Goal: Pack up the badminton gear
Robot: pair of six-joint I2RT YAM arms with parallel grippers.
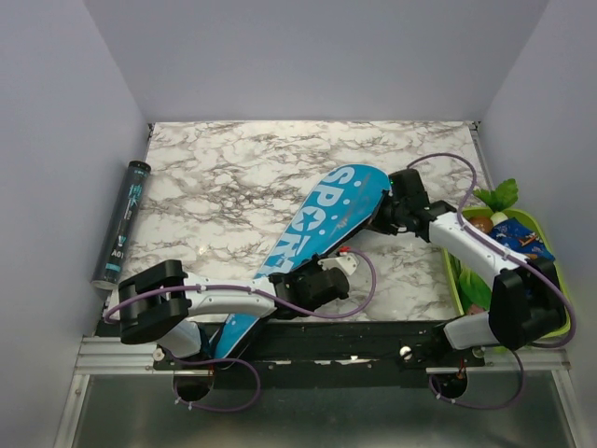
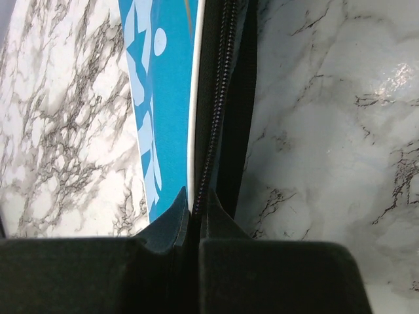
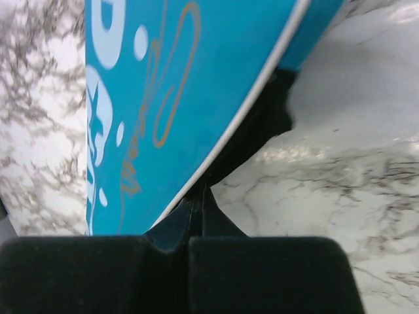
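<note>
Seen from above, a long racket-shaped cyan fabric bag (image 1: 322,229), black-edged and lettered SPORT in white, lies diagonally on the white, grey-veined marble table (image 1: 215,177). Its broad rounded end points to the far right and its narrow end reaches the near edge by the left arm's base. The left gripper (image 1: 283,277) meets the bag's right-hand edge about midway along, and the right gripper (image 1: 381,220) meets that same edge up at the broad end. Bare marble spreads beyond and to the left of the bag, with a smaller bare patch between the two arms. A dark cylindrical tube (image 1: 121,224) lies along the table's left edge, well apart from the bag. A green tray (image 1: 534,222) of toy vegetables sits at the right edge, beneath the right arm. In the left wrist view, the left gripper (image 2: 194,206) is clenched on the bag (image 2: 163,98), its black fingertips pinched together over the black zipper (image 2: 219,98) that runs along the rim. The cyan face and white piping lie to the left, and bare marble (image 2: 327,131) stretches wide to the right. In the right wrist view, the right gripper (image 3: 196,196) is likewise pinched tight, with the bag (image 3: 196,78) coming down into its fingertips by the white-piped black edge (image 3: 262,124). Bare table (image 3: 340,183) shows on both sides, wider on the right.
</note>
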